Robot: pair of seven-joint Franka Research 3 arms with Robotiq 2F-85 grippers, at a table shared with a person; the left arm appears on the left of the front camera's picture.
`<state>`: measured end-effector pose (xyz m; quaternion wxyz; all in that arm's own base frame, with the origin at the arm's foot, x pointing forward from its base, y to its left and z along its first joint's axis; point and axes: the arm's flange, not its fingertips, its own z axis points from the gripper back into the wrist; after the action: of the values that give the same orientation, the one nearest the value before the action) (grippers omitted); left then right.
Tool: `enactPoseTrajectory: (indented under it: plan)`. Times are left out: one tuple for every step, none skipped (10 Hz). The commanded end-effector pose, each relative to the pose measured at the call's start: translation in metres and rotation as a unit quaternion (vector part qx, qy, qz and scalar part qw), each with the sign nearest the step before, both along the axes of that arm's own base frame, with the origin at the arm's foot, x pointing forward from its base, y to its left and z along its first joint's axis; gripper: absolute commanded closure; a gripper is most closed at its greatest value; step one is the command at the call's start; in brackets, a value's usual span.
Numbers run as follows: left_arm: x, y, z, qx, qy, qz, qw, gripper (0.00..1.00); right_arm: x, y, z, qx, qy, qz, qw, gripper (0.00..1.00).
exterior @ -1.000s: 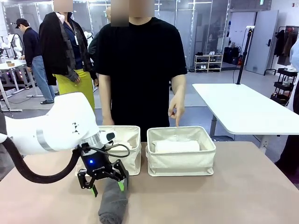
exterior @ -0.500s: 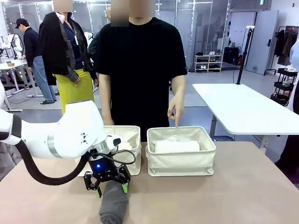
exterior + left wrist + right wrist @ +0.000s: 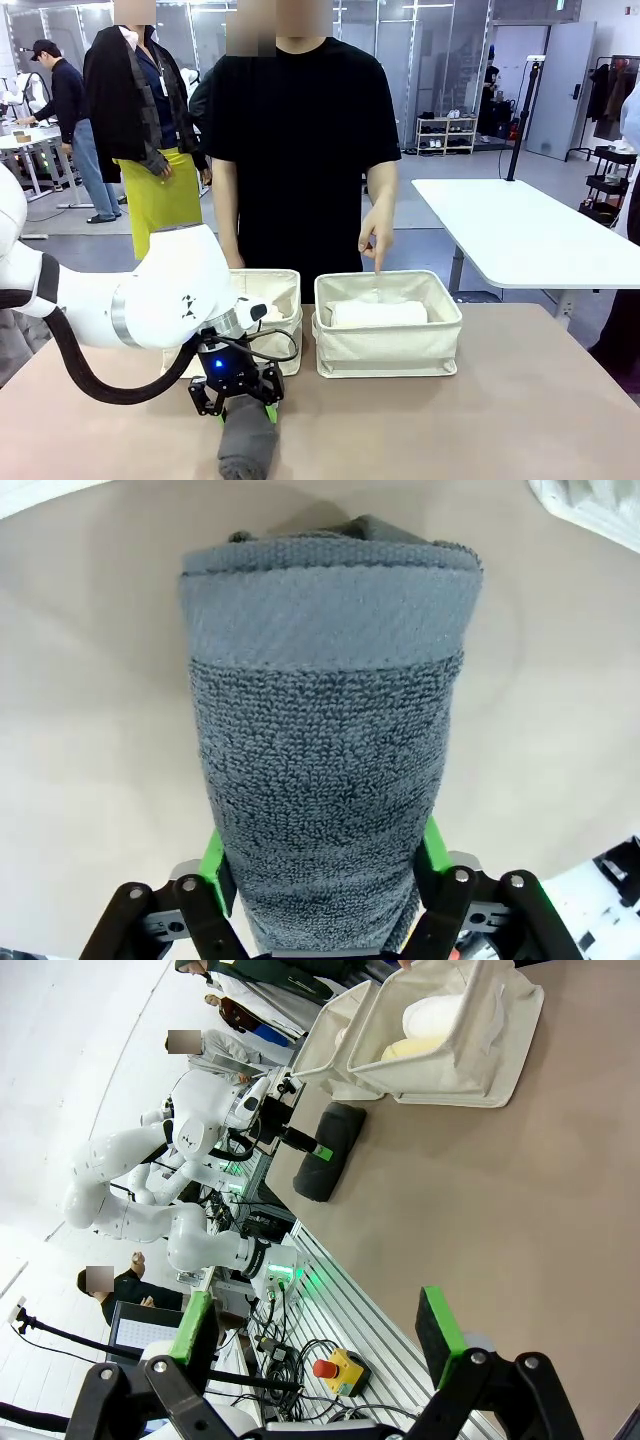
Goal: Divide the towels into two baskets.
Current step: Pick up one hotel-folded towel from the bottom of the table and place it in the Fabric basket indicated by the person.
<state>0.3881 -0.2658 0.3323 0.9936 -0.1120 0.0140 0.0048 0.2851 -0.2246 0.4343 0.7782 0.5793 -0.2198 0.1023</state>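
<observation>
A dark grey towel (image 3: 245, 445) lies rolled on the table in front of the left basket (image 3: 288, 345). My left gripper (image 3: 238, 400) is down over its far end. In the left wrist view both green pads (image 3: 214, 848) press against the sides of the grey towel (image 3: 320, 780), so my left gripper (image 3: 322, 852) is shut on it. A white towel (image 3: 378, 313) lies in the right basket (image 3: 390, 352). In the right wrist view a pale yellowish roll (image 3: 415, 1050) lies beside the white one (image 3: 440, 1012). My right gripper (image 3: 315, 1325) hangs open off the table's side, holding nothing.
A person in a black shirt stands behind the baskets, one hand (image 3: 375, 240) pointing down at the right basket's far rim. Bare table (image 3: 480, 420) stretches to the right of the grey towel. A second white table (image 3: 520, 230) stands beyond at right.
My left gripper has sunk lower over the grey towel and shifted slightly right, and its jaws have drawn in from wide open against the roll. The towel still lies on the table.
</observation>
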Motion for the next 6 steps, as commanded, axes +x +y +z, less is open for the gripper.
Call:
enactPoseTrajectory:
  plan:
    - [-0.001, -0.003, -0.007, 0.010, -0.009, -0.001, 1.000, 0.25, -0.002, 0.002, 0.002, 0.007, -0.011, -0.003, 1.000, 0.00]
    - [-0.001, -0.005, -0.007, 0.012, -0.008, -0.004, 1.000, 0.50, -0.002, 0.002, 0.002, 0.007, -0.011, -0.003, 1.000, 0.00]
    - [0.000, -0.005, -0.006, 0.014, -0.009, -0.005, 1.000, 0.45, -0.002, 0.002, 0.002, 0.007, -0.011, -0.003, 1.000, 0.00]
    - [0.000, -0.006, -0.002, 0.018, -0.014, -0.003, 1.000, 0.70, -0.002, 0.002, 0.002, 0.007, -0.011, -0.003, 1.000, 0.00]
    - [-0.001, -0.007, 0.003, 0.021, -0.015, -0.003, 1.000, 0.53, -0.002, 0.002, 0.002, 0.007, -0.011, -0.003, 1.000, 0.00]
    - [-0.002, -0.009, 0.010, 0.030, -0.022, -0.016, 0.999, 0.53, -0.002, 0.002, 0.002, 0.007, -0.011, -0.003, 1.000, 0.00]
